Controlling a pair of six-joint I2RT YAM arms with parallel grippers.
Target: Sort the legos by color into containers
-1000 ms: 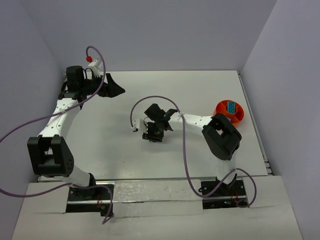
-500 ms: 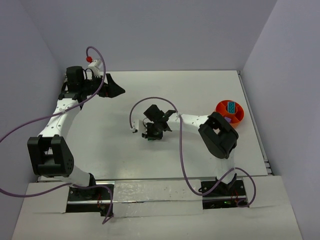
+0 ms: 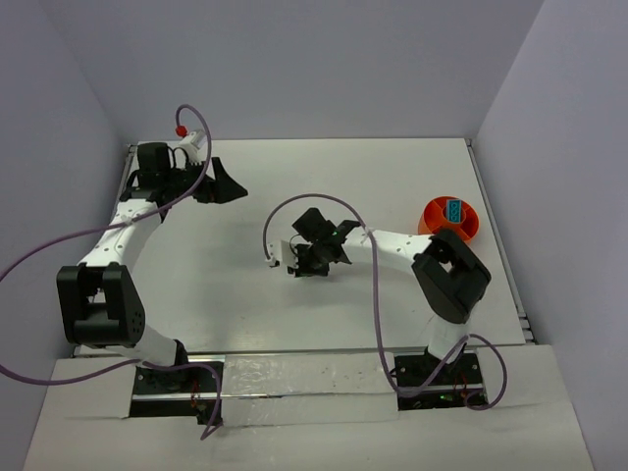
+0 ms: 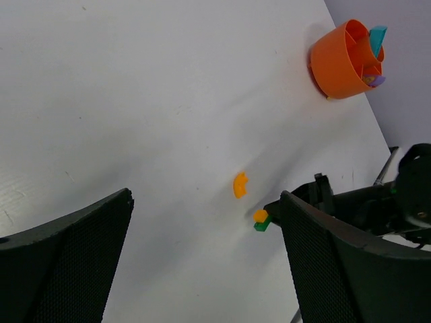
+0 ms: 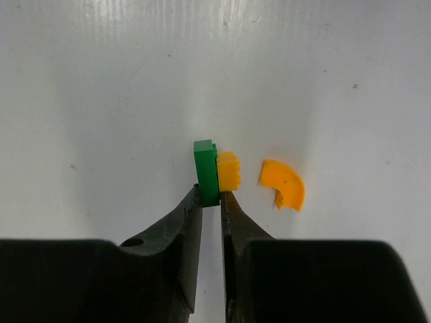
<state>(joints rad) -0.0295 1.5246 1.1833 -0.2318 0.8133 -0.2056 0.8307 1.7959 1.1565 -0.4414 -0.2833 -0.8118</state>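
My right gripper (image 5: 211, 196) is shut on the lower edge of a green lego (image 5: 206, 171), and a small orange lego (image 5: 229, 170) is stuck to that brick's right side. A curved orange lego (image 5: 286, 185) lies loose on the table just to the right. In the top view the right gripper (image 3: 312, 257) is at mid-table. The orange container (image 3: 430, 214) stands at the far right with a teal lego (image 3: 454, 208) inside. My left gripper (image 3: 228, 183) hangs wide open and empty at the back left. Its wrist view shows the green lego (image 4: 262, 225), the curved lego (image 4: 240, 185) and the container (image 4: 340, 64).
Grey walls enclose the white table (image 3: 392, 167) at the back and on both sides. A purple cable (image 3: 294, 201) loops over the right arm. A purple piece (image 4: 376, 81) also lies in the container.
The right gripper's jaws have shut on the green lego, and the arm has shifted slightly right. The left arm has turned a little, still open.
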